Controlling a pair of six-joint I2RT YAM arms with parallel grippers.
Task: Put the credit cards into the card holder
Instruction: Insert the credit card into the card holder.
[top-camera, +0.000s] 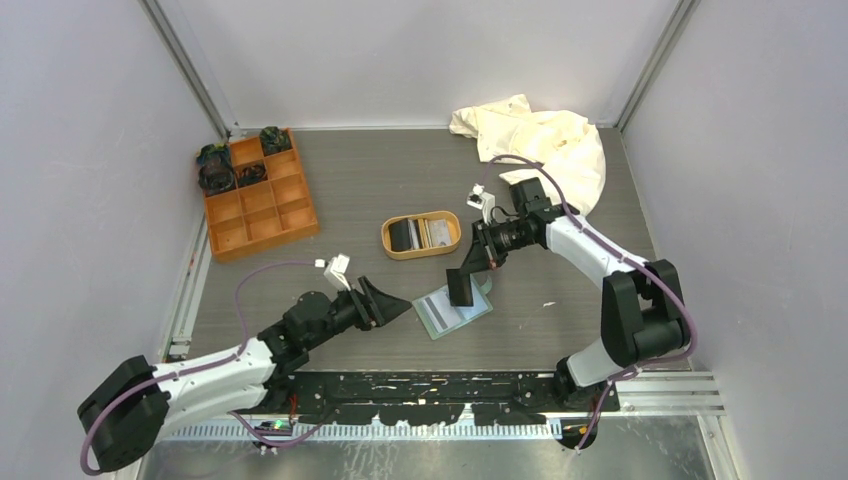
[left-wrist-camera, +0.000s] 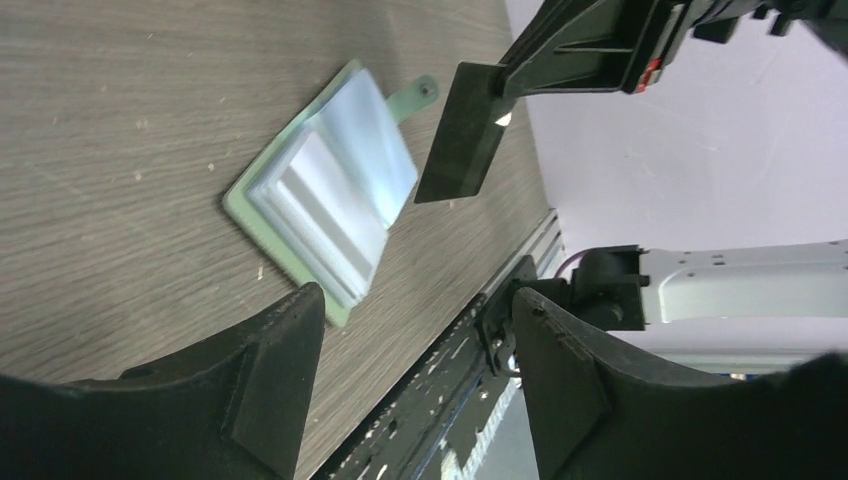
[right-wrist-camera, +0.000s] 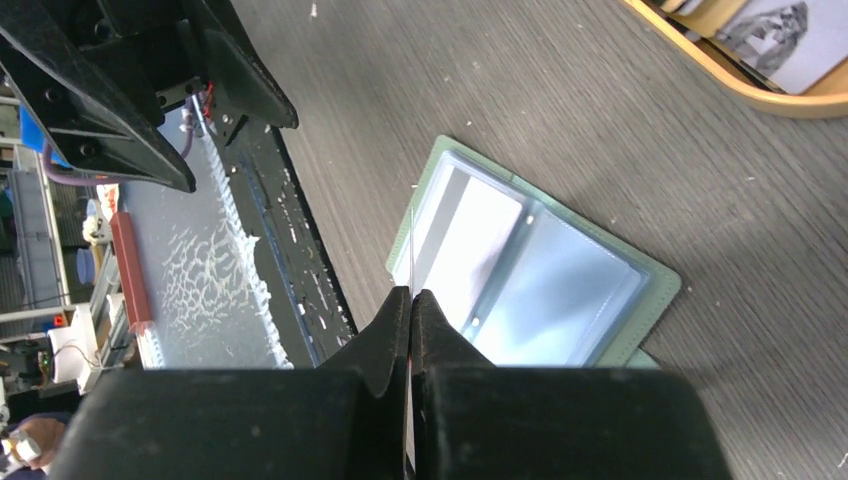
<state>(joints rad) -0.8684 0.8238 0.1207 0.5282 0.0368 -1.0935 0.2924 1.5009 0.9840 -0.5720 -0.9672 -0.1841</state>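
The left gripper (top-camera: 400, 306) stands wide open and empty, just left of the card holder (top-camera: 455, 312). The holder lies unfolded between the arms, pockets up, its long axis running near-left to far-right. Over its far half the right gripper (top-camera: 480, 262) is pinched tight on a black credit card (top-camera: 461, 286). The card is tilted well over, lower edge toward a pocket, and I cannot tell whether it touches. More credit cards (top-camera: 428, 233) lie in the tan tray (top-camera: 392, 245) farther back. The slot lies straight below the right arm's card.
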